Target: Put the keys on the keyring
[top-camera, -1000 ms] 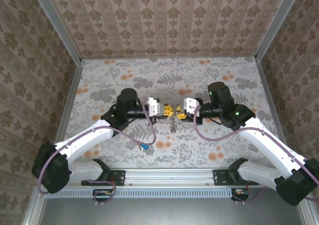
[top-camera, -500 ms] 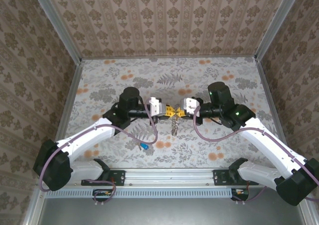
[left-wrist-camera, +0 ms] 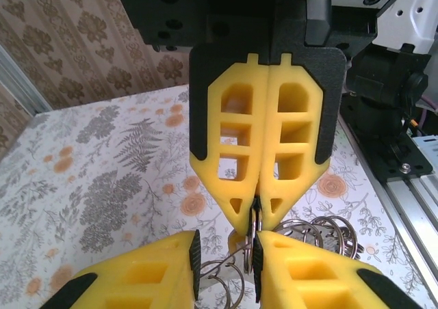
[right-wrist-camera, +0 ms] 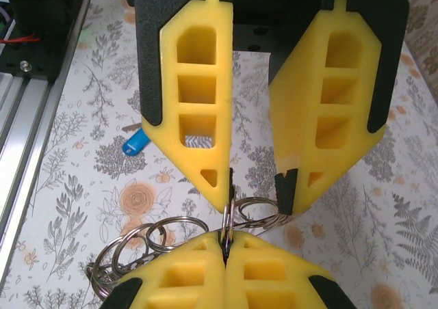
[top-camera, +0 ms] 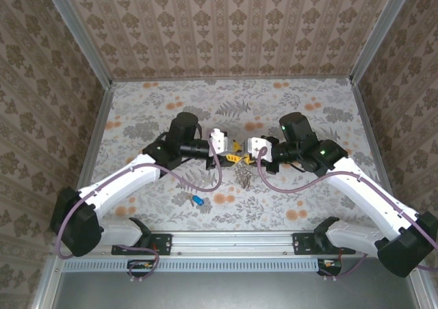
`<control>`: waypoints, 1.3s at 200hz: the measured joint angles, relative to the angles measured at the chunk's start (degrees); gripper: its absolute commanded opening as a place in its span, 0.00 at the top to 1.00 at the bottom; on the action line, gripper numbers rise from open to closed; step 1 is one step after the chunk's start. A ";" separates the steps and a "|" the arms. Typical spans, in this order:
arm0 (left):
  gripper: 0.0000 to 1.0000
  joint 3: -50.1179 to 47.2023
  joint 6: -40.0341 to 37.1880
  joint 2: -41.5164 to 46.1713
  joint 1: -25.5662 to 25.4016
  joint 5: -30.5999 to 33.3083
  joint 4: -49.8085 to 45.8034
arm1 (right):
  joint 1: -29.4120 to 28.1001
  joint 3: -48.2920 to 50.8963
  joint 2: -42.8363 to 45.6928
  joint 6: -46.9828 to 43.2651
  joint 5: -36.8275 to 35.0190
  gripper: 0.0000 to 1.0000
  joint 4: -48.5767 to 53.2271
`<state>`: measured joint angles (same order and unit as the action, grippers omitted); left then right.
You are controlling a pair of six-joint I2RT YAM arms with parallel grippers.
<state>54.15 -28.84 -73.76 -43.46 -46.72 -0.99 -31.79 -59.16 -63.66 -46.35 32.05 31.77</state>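
Note:
The keyring [right-wrist-camera: 137, 244] is a bunch of linked metal split rings [left-wrist-camera: 315, 230], hanging below the two grippers over the table's middle [top-camera: 241, 176]. My right gripper [right-wrist-camera: 226, 244] is shut on one upright ring of it; from the left wrist it faces me [left-wrist-camera: 256, 213]. My left gripper [left-wrist-camera: 226, 261] is open, tip to tip with the right one [top-camera: 229, 153]. The pinched ring rests against one of its pads [left-wrist-camera: 254, 254]. The blue-headed key [right-wrist-camera: 137, 143] lies flat on the table nearer the bases [top-camera: 198, 201]. A small yellow-orange piece [left-wrist-camera: 237, 239] hangs just behind the ring; I cannot tell what it is.
The floral table [top-camera: 137, 124] is bounded by patterned walls at the back and sides. An aluminium rail [top-camera: 226, 240] with the arm bases runs along the near edge, also seen from the wrists [left-wrist-camera: 410, 206] [right-wrist-camera: 27, 117]. Purple cables [top-camera: 212, 182] droop under both arms.
My left gripper has opened from shut, and the left arm has shifted right toward the right gripper. The right gripper has closed fully on the ring. The blue key has stayed put.

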 measured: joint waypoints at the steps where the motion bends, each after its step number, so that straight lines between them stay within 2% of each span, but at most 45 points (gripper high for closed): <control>1: 0.73 0.00 0.02 -0.07 0.00 0.00 -0.07 | 0.00 0.00 -0.02 0.00 -0.04 1.00 0.00; 75: 0.76 1.14 -0.09 -1.64 -0.81 0.09 -0.76 | 0.00 0.00 -0.09 1.73 -0.42 1.00 0.17; 91: 0.84 1.40 0.09 -1.90 -1.16 0.22 -1.14 | 0.00 0.00 -0.09 2.10 -0.68 1.00 0.17; 106: 1.00 1.49 0.22 -2.05 -1.29 0.42 -1.38 | 0.00 0.00 -0.09 2.64 -1.40 1.00 0.17; 126: 1.00 1.57 0.66 -2.05 -1.55 1.36 -1.95 | 0.02 0.13 -0.09 3.04 -2.12 1.00 0.15; 136: 1.00 1.75 0.83 -2.05 -1.64 1.92 -2.32 | 0.02 0.39 -0.09 3.08 -2.27 0.88 -0.11; 160: 1.00 1.77 1.66 -1.95 -1.90 3.06 -2.40 | 0.04 2.34 0.85 3.54 -2.64 0.74 -2.43; 260: 1.00 -2.38 6.19 -0.96 -1.81 -1.53 10.23 | 2.58 6.29 5.57 7.17 0.96 0.70 -6.93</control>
<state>51.77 -22.65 -74.72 -45.28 -48.25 9.23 -29.21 -52.86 -58.08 -39.18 33.01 24.84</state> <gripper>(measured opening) 0.043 0.294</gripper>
